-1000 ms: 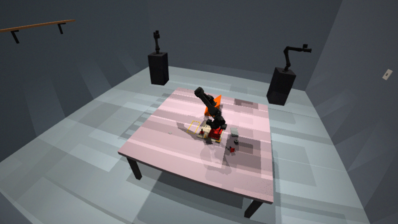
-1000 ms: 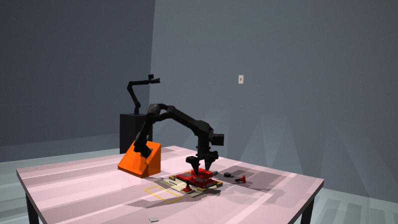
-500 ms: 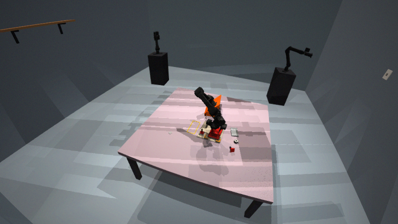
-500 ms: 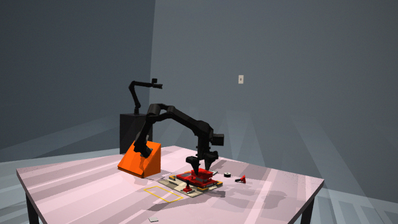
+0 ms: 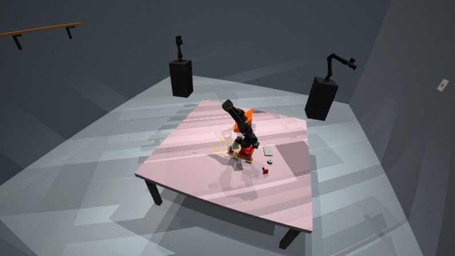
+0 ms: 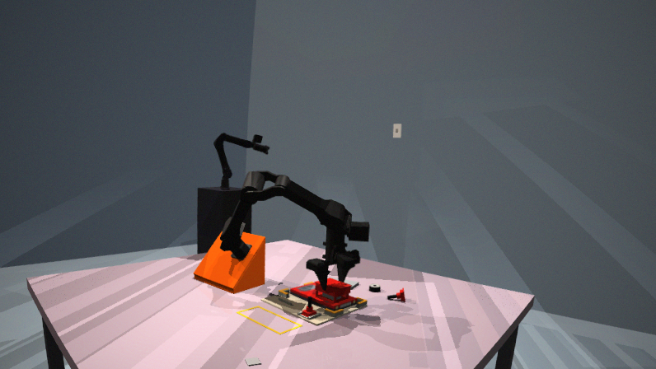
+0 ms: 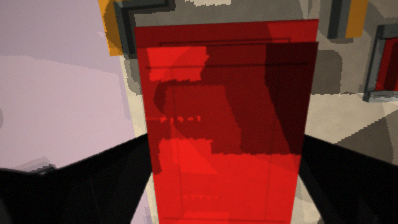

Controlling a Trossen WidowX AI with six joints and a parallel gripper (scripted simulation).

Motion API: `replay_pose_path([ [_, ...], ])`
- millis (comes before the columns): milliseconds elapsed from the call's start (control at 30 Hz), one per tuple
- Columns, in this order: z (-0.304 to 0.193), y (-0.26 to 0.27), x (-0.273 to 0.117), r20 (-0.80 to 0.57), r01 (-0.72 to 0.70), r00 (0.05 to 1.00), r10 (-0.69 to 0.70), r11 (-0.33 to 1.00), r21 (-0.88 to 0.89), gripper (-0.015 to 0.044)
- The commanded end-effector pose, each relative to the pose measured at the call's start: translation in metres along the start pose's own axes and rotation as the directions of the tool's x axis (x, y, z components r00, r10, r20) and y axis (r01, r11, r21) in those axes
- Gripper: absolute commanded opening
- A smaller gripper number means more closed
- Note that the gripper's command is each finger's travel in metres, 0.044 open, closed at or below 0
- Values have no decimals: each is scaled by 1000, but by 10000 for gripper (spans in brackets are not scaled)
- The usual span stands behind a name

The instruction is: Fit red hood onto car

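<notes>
The red hood (image 5: 246, 152) (image 6: 339, 290) (image 7: 225, 180) is between the fingers of my gripper (image 6: 333, 284) (image 7: 222, 140), which is shut on its two long sides. The hood is over the red car chassis (image 6: 303, 290) (image 7: 292, 31), roof up and roughly in line with it, at or just above the deck. One end of the chassis shows past the hood's edge in the wrist view. The chassis sits in the jig (image 6: 320, 317) (image 7: 340, 111). The engine block, pegs and corner holes are hidden, so I cannot tell whether the pegs are in the holes.
A red part with a black stem (image 6: 308, 311) stands on the jig beside the chassis. A grey plate (image 5: 268, 151), a black wheel (image 5: 270, 161) (image 6: 374, 288) and another red part (image 5: 265, 171) (image 6: 400, 295) lie beyond. A yellow outline (image 6: 258, 323) and a small grey tile (image 6: 252, 361) are on the other side.
</notes>
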State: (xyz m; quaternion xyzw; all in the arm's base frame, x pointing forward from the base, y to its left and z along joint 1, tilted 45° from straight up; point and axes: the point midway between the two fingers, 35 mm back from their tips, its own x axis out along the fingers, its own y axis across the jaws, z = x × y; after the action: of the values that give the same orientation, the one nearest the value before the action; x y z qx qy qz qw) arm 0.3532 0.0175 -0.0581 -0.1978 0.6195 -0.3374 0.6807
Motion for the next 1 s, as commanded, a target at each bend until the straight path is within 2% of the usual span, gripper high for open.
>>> replay_pose_path([
  [0,0,-1,3,2,5,1000,-5,1000,-5,0],
  [967,0,0,3,2,3,1000,-3,1000,-5,0],
])
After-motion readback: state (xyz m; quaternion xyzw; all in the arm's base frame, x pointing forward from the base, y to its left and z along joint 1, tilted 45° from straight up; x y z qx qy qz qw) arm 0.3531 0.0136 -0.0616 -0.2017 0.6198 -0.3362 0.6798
